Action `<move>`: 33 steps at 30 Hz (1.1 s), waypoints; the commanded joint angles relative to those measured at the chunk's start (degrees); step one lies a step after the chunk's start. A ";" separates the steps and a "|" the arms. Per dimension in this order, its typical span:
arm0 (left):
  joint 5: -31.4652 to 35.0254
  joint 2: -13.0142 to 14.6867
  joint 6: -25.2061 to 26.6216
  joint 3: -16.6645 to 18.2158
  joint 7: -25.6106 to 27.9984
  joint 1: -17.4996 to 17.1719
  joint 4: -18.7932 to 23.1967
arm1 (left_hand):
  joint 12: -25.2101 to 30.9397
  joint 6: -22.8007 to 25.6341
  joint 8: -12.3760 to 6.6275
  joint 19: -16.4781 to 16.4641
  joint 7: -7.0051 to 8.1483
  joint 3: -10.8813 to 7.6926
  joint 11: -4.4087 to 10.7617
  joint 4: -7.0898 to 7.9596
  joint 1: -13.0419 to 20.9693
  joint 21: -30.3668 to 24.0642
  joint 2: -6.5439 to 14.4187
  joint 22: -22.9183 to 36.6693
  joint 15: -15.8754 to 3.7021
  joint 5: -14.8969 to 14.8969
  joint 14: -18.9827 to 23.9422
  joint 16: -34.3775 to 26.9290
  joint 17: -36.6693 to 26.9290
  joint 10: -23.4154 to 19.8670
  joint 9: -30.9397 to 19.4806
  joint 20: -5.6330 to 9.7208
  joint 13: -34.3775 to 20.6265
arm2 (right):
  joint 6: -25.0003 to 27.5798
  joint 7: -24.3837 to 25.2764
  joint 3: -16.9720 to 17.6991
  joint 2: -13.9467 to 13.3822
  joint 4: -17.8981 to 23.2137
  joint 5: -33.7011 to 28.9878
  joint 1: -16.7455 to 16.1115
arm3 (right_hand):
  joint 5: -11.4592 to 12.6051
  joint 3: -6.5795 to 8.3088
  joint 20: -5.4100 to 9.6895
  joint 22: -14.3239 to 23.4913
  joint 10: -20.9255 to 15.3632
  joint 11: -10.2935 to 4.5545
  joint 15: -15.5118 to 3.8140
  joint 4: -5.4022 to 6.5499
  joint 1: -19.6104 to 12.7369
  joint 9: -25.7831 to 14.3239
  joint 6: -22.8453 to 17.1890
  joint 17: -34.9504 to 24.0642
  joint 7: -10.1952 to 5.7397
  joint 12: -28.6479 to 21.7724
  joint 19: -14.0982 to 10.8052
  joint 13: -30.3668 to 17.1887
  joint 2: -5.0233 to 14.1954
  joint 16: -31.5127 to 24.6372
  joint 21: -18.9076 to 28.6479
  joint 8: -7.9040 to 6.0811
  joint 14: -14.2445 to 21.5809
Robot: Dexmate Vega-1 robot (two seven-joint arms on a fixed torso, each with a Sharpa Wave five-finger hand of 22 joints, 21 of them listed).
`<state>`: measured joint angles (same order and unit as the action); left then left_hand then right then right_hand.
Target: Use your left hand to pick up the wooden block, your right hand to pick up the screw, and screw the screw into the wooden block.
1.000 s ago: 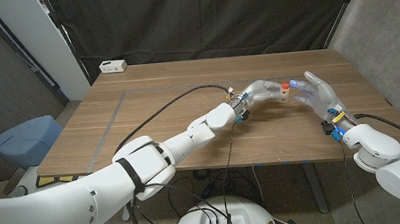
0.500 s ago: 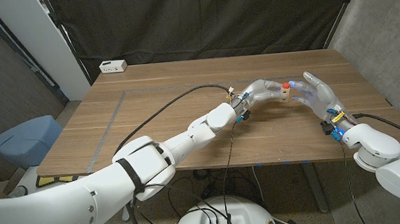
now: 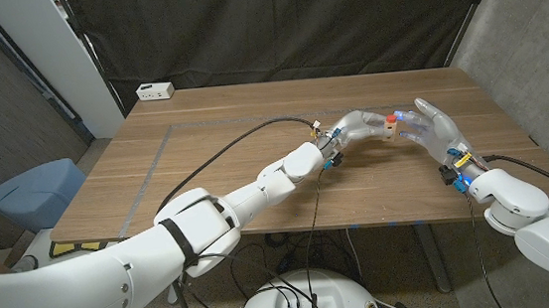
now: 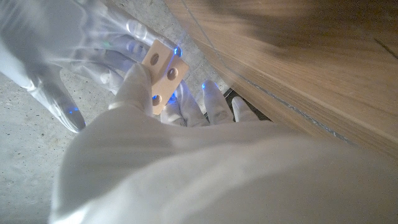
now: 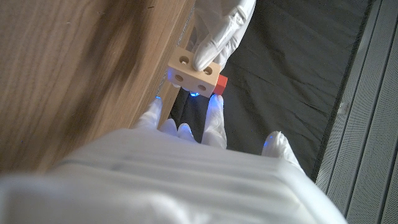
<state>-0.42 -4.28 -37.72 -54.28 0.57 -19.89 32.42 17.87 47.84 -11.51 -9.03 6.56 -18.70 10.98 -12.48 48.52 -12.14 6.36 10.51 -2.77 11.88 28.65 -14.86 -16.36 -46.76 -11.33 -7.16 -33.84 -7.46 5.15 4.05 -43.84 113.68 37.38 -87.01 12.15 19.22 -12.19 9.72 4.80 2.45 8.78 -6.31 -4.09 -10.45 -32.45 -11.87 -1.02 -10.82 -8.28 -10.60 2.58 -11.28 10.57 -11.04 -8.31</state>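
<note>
— Holding the wooden block (image 3: 389,127) in my left hand (image 3: 357,124), raised above the desk (image 3: 234,148) toward its right side. From the head camera I see the fingers closed round it.

— And the screw?

— A red screw (image 3: 391,119) sits at the block's top, its head showing red in the head camera. In the right wrist camera the red piece (image 5: 218,83) lies against the block (image 5: 189,73), on the side away from the desk edge. How far in it sits, I cannot tell.

— What is your right hand doing?

— My right hand (image 3: 432,128) stands just beside the block, fingers spread and reaching up, with the nearer fingertips (image 3: 405,135) at the block and the screw. They are not pinching the screw; the hand is open, and the red piece is in plain view beside the fingertips in the right wrist camera.

— Does the left wrist camera help?

— It shows the block (image 4: 163,70) with round holes in its face, one left fingertip (image 4: 138,79) pressed on it, and the right hand's fingers (image 4: 53,93) blurred beyond it.

— Anything else on the desk?

— A white box (image 3: 154,90) at the far left corner, well apart from both hands, and a black cable (image 3: 224,150) running along my left arm.
</note>
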 commanded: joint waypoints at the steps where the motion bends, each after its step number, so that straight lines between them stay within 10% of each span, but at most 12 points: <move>1: -0.63 -0.93 -0.74 0.09 -0.52 0.82 -2.26 | 0.53 1.61 -0.47 -0.29 0.96 -3.46 0.12 3.71 0.08 -0.35 0.66 0.34 -3.95 0.21 0.51 -0.33 -0.13 -0.84 -0.17 0.04 -0.23 | 0.81 0.00 -0.18 -0.52 0.04 0.70 0.24 | 0.26 0.08 0.25 0.14 -0.87 -0.11 -0.21 0.02 0.17 -0.13 -1.53 -0.05 0.26 -0.48 -0.01 0.01 0.27 -0.36 0.26 -0.77 0.59; 33: -1.19 -1.88 -1.16 -0.45 -0.66 1.40 -4.08 | 1.03 2.90 -0.76 -0.48 1.24 -3.08 0.37 3.80 -0.09 -0.40 0.50 0.34 -4.14 0.09 1.32 -0.55 -0.27 -1.38 -0.20 0.20 -0.23 | 1.34 -0.87 0.81 -1.32 0.61 1.53 -0.98 | 0.34 0.25 0.27 0.13 -3.83 -0.31 -0.30 -0.08 -0.12 -0.09 -6.28 0.17 1.11 -1.13 -0.76 0.09 0.56 -0.82 0.53 -1.60 1.77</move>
<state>-1.43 -6.21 -39.00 -54.66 0.08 -18.29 28.12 17.88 48.66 -11.51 -9.03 6.35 -18.47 10.78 -12.24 48.52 -12.14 6.37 10.51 -2.77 11.65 29.27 -14.86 -16.35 -47.20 -11.35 -7.16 -33.85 -6.24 4.47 4.52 -45.04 113.90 38.78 -87.37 12.14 19.22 -11.97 9.72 1.73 2.04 8.21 -6.32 -4.09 -10.28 -37.91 -11.71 0.09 -11.60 -8.51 -10.40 2.58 -11.75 10.86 -12.34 -7.23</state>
